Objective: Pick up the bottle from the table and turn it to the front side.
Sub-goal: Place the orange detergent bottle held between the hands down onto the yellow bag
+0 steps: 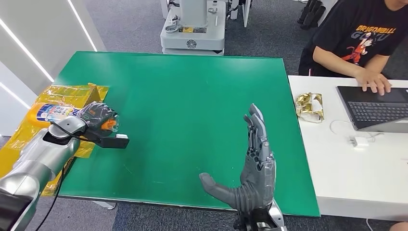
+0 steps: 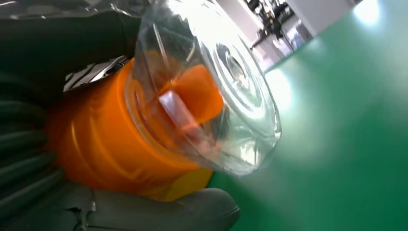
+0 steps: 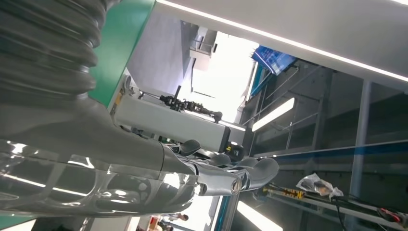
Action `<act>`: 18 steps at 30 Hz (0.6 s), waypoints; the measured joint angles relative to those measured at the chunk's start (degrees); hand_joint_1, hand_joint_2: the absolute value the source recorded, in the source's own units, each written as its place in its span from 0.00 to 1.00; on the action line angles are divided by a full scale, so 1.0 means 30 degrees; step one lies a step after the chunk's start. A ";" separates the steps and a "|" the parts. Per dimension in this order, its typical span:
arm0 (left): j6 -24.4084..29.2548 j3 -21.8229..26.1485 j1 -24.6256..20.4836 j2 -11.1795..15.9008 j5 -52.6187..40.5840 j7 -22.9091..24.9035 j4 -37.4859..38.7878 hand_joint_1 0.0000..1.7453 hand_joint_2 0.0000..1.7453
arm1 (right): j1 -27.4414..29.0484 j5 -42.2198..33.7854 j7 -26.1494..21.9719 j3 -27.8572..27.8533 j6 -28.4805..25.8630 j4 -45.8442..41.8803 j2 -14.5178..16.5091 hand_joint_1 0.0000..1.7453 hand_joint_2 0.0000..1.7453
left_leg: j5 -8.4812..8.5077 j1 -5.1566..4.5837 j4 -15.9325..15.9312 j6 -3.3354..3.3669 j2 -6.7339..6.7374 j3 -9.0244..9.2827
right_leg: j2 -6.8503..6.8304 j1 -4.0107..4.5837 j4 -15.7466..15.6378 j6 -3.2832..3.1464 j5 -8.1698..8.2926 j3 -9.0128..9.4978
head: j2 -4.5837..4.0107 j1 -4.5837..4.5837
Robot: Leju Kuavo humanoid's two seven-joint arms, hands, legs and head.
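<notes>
An orange bottle (image 1: 48, 112) with a blue and white label is held sideways over the left edge of the green table (image 1: 192, 96). My left hand (image 1: 96, 118) grips it near its neck, fingers wrapped over the body. Close up in the left wrist view, the orange bottle (image 2: 106, 144) ends in a clear plastic cap (image 2: 216, 86) over an orange nozzle, with my thumb (image 2: 159, 211) along its side. My right hand (image 1: 252, 168) stands over the table's near edge, fingers straight and spread, thumb out, holding nothing. The right wrist view shows those fingers (image 3: 231, 175) extended.
A box covered in yellow tape lies under the bottle at the table's left edge. To the right is a white table (image 1: 337, 163) with a gold wrapper (image 1: 309, 107), a laptop (image 1: 375, 108) and a seated person (image 1: 356, 38) typing. A grey machine (image 1: 194, 26) stands behind the green table.
</notes>
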 joint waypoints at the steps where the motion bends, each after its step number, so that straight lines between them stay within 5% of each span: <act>1: -0.0002 -0.0073 -0.0067 -0.0075 0.0024 -0.0004 0.0293 1.00 1.00 | -0.0039 -0.0005 -0.0004 0.0000 0.0024 0.0040 0.0000 0.00 1.00 | 0.0000 0.0001 -0.0001 0.0000 -0.0003 -0.0001 | -0.0002 0.0000 0.0000 0.0000 -0.0001 0.0000 | 0.0000 0.0000; 18: -0.0412 -0.0506 0.0639 -0.0190 0.1807 -0.0771 0.2314 1.00 1.00 | -0.0492 -0.0231 -0.0211 -0.0002 0.0071 0.0873 0.0007 0.00 1.00 | 0.0000 0.0007 -0.0007 -0.0001 -0.0010 -0.0010 | -0.0008 0.0009 0.0005 -0.0001 -0.0003 -0.0001 | 0.0000 0.0000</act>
